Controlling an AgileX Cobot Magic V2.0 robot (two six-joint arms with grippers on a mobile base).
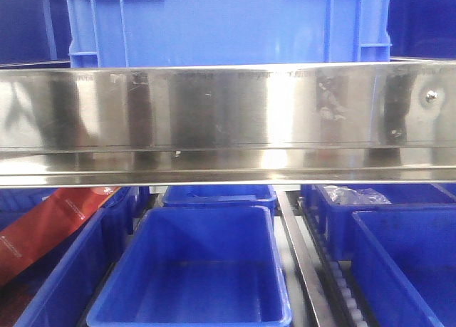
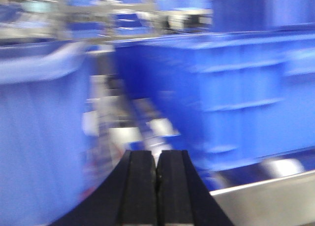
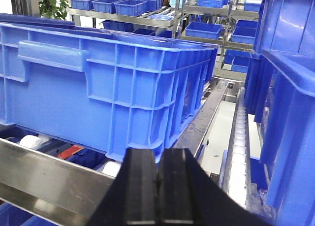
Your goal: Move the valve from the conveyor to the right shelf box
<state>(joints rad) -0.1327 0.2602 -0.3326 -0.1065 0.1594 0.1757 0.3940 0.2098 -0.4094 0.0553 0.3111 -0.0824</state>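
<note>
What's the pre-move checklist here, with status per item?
1. Left gripper empty: ok, jaws shut on nothing.
2. Right gripper empty: ok, jaws shut on nothing.
3. Valve located: not ok, none in any view.
4. Conveyor in view: ok, roller track between the blue bins.
5. Centre bin free: ok, looks empty.
6. Left wrist view usable: not ok, blurred.

Beyond the right claw (image 3: 158, 186), far racks (image 3: 123, 16) of steel hold rows of small blue bins (image 3: 130, 7). A leafy green plant (image 3: 51, 4) stands at the far left, against a bright white wall (image 3: 5, 2) area.
</note>
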